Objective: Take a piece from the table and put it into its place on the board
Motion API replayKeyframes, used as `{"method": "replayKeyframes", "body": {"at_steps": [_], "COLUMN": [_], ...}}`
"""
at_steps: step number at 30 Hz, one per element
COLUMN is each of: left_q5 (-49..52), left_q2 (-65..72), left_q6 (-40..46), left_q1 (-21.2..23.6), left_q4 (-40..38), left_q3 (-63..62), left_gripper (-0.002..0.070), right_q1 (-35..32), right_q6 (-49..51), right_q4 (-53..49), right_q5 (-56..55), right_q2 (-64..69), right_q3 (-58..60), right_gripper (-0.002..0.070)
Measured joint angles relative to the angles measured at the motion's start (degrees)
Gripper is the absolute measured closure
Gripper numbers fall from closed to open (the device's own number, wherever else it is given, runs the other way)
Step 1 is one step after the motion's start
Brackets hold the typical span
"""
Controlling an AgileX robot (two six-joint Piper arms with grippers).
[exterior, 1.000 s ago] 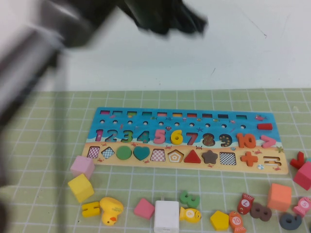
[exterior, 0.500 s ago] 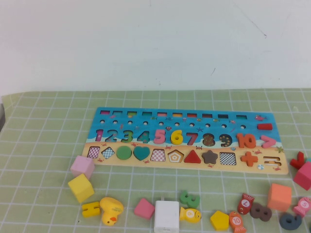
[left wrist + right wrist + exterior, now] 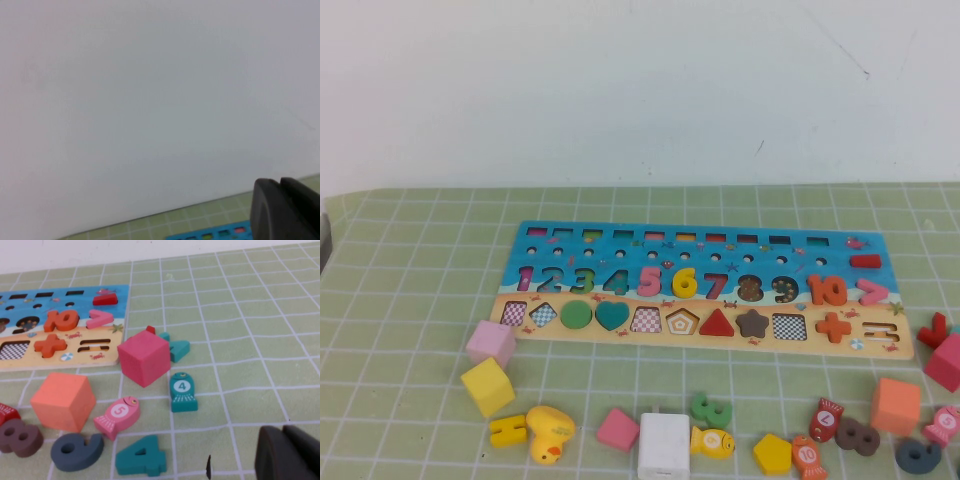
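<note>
The long board [image 3: 620, 232] lies on the pale green gridded table [image 3: 410, 250]. The yellow numeral 6 [image 3: 684, 283] sits in its slot in the board's digit row, between the pink 5 and the red 7. Neither arm shows in the high view. My left gripper [image 3: 280, 202] is shut and empty, raised, facing the white wall, with the board's far edge [image 3: 210, 235] just below it. My right gripper [image 3: 283, 450] is shut and empty, low over the mat to the right of the board's end [image 3: 117, 307].
Loose pieces lie along the front: pink cube [image 3: 490, 342], yellow cube [image 3: 487, 386], yellow duck [image 3: 550, 432], white block [image 3: 663, 445], green 3 [image 3: 711, 409], orange cube [image 3: 895, 405]. Near my right gripper lie a magenta cube [image 3: 144, 356], teal fish [image 3: 182, 391] and teal 4 [image 3: 141, 456].
One second ago a blurred dark arm crossed the upper left of the high view; it has left that view. The pieces and board have not moved.
</note>
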Motion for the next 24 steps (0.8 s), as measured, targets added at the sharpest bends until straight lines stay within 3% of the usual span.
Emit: {"method": "replayKeyframes", "body": {"at_steps": [6, 14, 19, 24], "left_q5": [-24.9, -61.6, -67.7, -68.7], "left_q2": [-15.3, -28.9, -34.4, -41.6], "left_q6": [-16.0, -35.1, -45.4, -50.9], "left_q1": [5.4, 21.3, 29.3, 33.6], "left_q4": [8.4, 18.3, 19.1, 19.3], "left_q3": [38.3, 75.6, 87.9, 94.3], "left_gripper": [0.0677, 0.0677, 0.0677, 0.0677], "right_q1": [0.0, 0.0, 0.0, 0.0], "right_q6": [0.0, 0.0, 0.1, 1.0], "right_q4": [0.0, 0.0, 0.0, 0.0], "right_q5": [0.0, 0.0, 0.0, 0.0], "right_q2": [0.0, 0.0, 0.0, 0.0], "right_q3": [0.0, 0.0, 0.0, 0.0], "right_gripper": [0.0679, 0.0679, 0.0679, 0.0679]}}
